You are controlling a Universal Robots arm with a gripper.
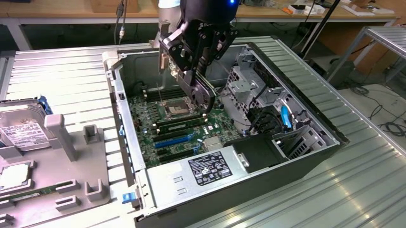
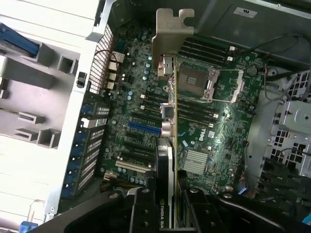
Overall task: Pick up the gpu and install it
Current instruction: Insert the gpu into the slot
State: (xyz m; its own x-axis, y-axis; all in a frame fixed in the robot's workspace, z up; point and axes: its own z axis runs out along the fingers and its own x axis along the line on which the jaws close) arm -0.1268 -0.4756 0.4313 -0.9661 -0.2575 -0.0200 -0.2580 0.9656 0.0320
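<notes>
Gripper (image 1: 201, 95) pinches the gpu (image 2: 165, 165) edge-down above the motherboard (image 2: 228, 126) near the CPU socket (image 2: 199, 82), the blue expansion slot (image 2: 143, 127) lying toward the case's power-supply (image 1: 203, 173) end, seemingly crosswise to the card's long axis.

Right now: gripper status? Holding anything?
Gripper: closed on the graphics card, holding it edge-on over the motherboard.

Ribbed grey metal worktop (image 1: 63, 71) lies all around the case; beyond it stand wooden benches (image 1: 63, 12), with cables (image 1: 392, 127) on the pale floor (image 1: 388, 97).
</notes>
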